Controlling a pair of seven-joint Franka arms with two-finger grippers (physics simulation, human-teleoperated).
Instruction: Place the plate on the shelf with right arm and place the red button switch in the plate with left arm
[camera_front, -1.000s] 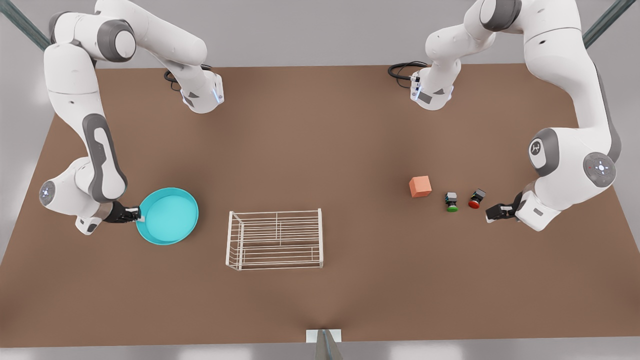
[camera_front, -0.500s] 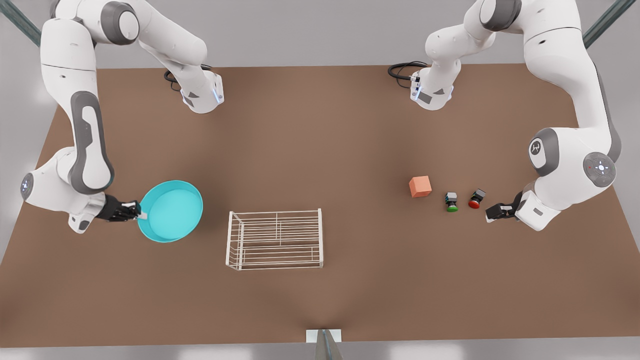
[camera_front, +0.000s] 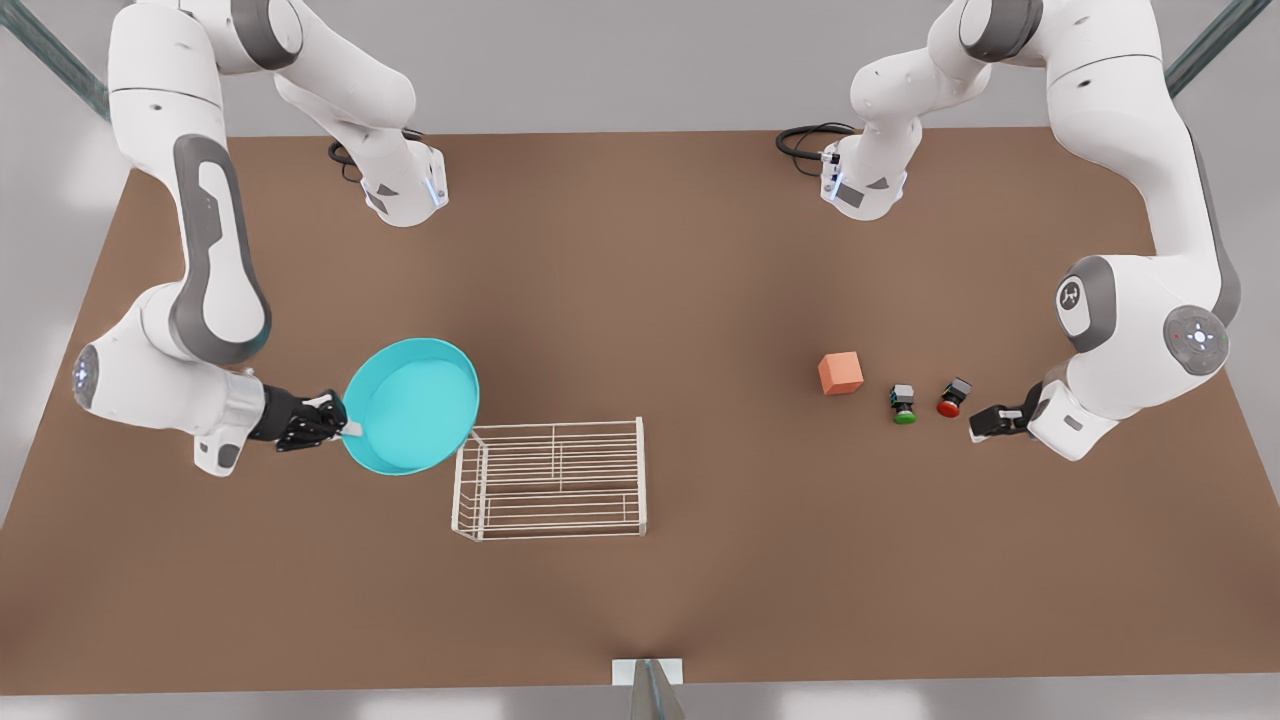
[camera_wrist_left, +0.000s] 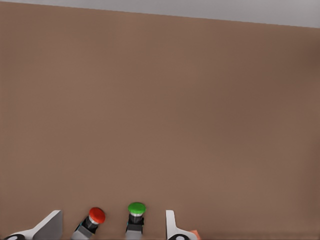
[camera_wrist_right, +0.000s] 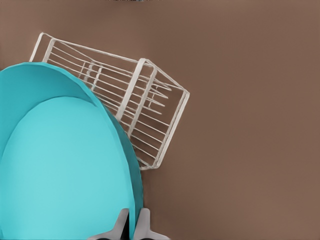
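Where walls pale, brown table (camera_front: 640, 300)

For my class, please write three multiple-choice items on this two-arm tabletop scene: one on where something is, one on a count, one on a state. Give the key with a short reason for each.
1. Where is the orange cube relative to the two button switches, in the front view?
A. To their left
B. To their right
C. Between them

2. How many button switches lie on the table?
A. One
B. Two
C. Three

3. What is the state of the plate?
A. Lying flat on the table
C. Resting fully on the shelf
B. Held by its rim in the right gripper

Key: 1 A, the cube sits left of the green button switch and the red button switch. 2 B, one green, one red. 3 B, the right gripper pinches the rim, and the plate overlaps only a corner of the shelf. The left gripper waits open by the red switch.
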